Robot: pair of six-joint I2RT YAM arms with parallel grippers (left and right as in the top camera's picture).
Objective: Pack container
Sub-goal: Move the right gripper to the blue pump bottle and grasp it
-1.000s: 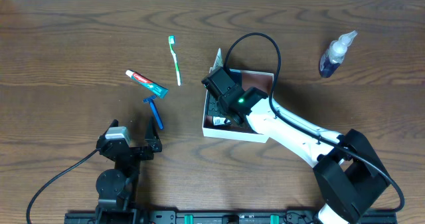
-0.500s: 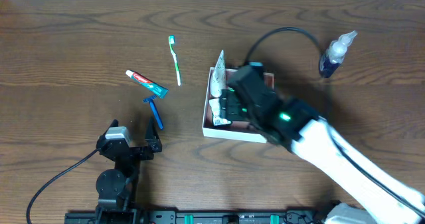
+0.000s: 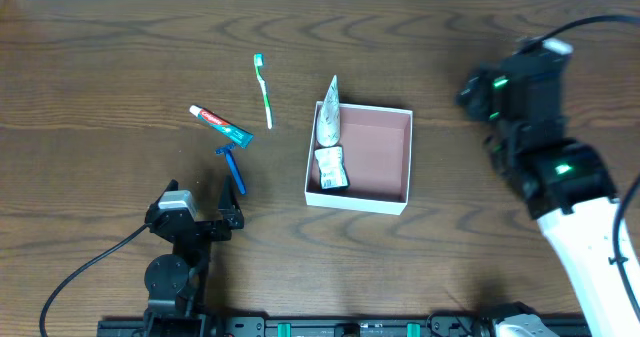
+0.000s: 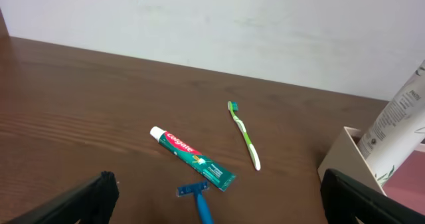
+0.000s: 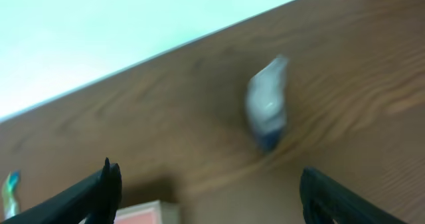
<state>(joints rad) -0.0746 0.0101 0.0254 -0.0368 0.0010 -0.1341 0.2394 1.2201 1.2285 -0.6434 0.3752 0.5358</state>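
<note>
The container (image 3: 376,153), a square white box with a pinkish-brown inside, sits mid-table. A white tube (image 3: 328,123) leans on its left wall, with a small white item (image 3: 332,167) below it. A green toothbrush (image 3: 264,90), a toothpaste tube (image 3: 221,125) and a blue razor (image 3: 233,168) lie to its left. My right gripper (image 3: 500,82) is open and empty, well right of the box. It faces a blurred blue-and-clear bottle (image 5: 267,108), which the arm hides from overhead. My left gripper (image 3: 197,218) is open and empty, near the front edge below the razor.
The left wrist view shows the toothpaste (image 4: 192,159), toothbrush (image 4: 244,134) and razor (image 4: 199,197) ahead, with the box wall (image 4: 342,159) and leaning tube (image 4: 398,127) at right. A box corner (image 5: 149,213) shows low in the right wrist view. A pale wall runs along the far table edge.
My right arm has lifted out of the box and swung right to the bottle, leaving the white tube and small item in the box. The left arm has not moved.
</note>
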